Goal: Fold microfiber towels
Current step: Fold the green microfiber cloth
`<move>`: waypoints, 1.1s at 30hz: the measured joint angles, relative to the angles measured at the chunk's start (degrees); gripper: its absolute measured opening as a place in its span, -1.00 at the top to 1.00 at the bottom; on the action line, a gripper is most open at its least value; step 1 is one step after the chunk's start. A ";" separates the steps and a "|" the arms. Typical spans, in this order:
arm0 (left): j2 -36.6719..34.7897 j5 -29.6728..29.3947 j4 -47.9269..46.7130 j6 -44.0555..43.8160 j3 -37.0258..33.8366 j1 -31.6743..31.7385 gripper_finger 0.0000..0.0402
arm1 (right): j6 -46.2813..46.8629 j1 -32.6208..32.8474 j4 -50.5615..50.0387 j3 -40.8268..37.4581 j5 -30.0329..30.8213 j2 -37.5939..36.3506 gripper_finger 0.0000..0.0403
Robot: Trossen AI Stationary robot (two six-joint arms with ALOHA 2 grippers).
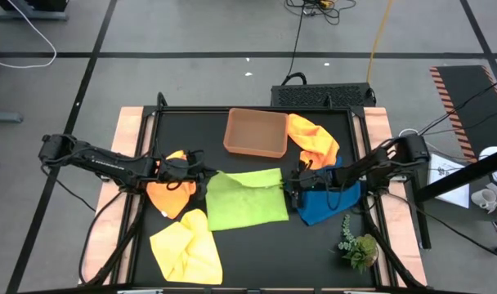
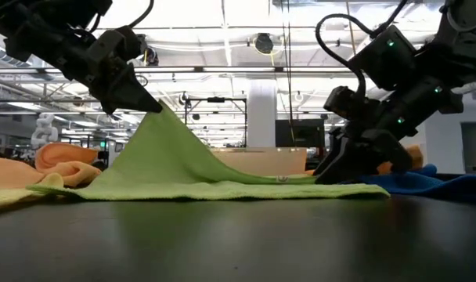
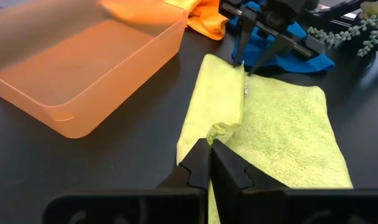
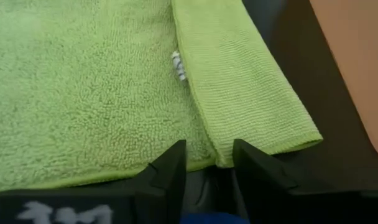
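The lime green towel lies at the middle of the high view. The left gripper pinches its upper left corner with closed fingers, lifting it. The right gripper sits at its right edge, fingers narrowly apart around the hem.

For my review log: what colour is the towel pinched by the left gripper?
Lime green microfiber towel; the high view shows it best.

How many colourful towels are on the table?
5: a lime green towel in the middle, orange towel to its left, yellow towel in front, another orange towel by the tray, blue towel on the right.
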 joint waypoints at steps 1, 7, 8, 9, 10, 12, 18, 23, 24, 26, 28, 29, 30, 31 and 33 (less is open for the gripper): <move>0.00 0.00 -0.02 -0.02 0.00 -0.02 0.95 | -0.02 0.00 -0.54 -0.02 0.00 -0.49 0.46; 0.00 0.00 -0.03 0.01 0.00 0.00 0.97 | 0.17 0.00 -1.96 -0.02 -0.18 -2.83 0.70; 0.00 0.00 -0.05 0.14 0.00 0.00 0.96 | 0.17 0.00 -1.58 -0.02 -0.15 -2.85 0.75; 0.00 0.00 -0.09 0.33 0.00 0.00 0.95 | 0.17 0.00 -1.65 0.00 -0.18 -2.85 0.79; 0.00 0.00 -0.11 0.47 0.00 0.00 0.94 | 0.17 0.00 -2.01 -0.02 -0.20 -2.83 0.85; 0.00 0.00 -0.09 1.00 0.00 0.00 0.95 | 0.17 0.00 -1.89 -0.02 -0.20 -2.81 0.95; 0.00 0.00 0.00 3.59 0.00 0.00 0.96 | 0.26 0.00 -1.20 -0.02 -0.04 -4.35 0.99; 0.00 -0.02 -0.10 8.26 1.07 0.00 0.98 | -0.42 0.04 -2.28 -0.07 1.26 -10.84 1.00; -0.02 -0.01 -0.05 9.10 1.61 0.00 0.98 | -0.81 0.07 -2.60 -0.07 1.28 -12.61 1.00; -0.02 0.69 -0.36 10.59 2.87 -0.10 0.97 | -1.21 0.20 -3.18 -0.07 1.29 -16.04 1.00; -0.04 0.70 -1.37 12.00 4.01 -0.91 0.97 | -1.29 0.80 -4.14 -0.04 1.29 -19.29 1.00; -0.04 0.62 -1.87 12.71 4.47 -1.54 0.98 | -1.31 1.34 -4.88 -0.04 1.30 -20.81 1.00; -0.04 0.37 -2.45 13.54 4.91 -2.16 0.98 | -1.30 1.98 -5.16 -0.04 1.29 -21.96 1.00; -0.04 0.27 -3.12 14.25 5.21 -2.92 0.98 | -1.26 2.79 -5.85 -0.02 1.29 -23.02 1.00; -0.07 -0.04 -3.92 15.57 5.33 -4.77 0.97 | -1.07 4.82 -6.83 -0.02 1.29 -24.47 1.00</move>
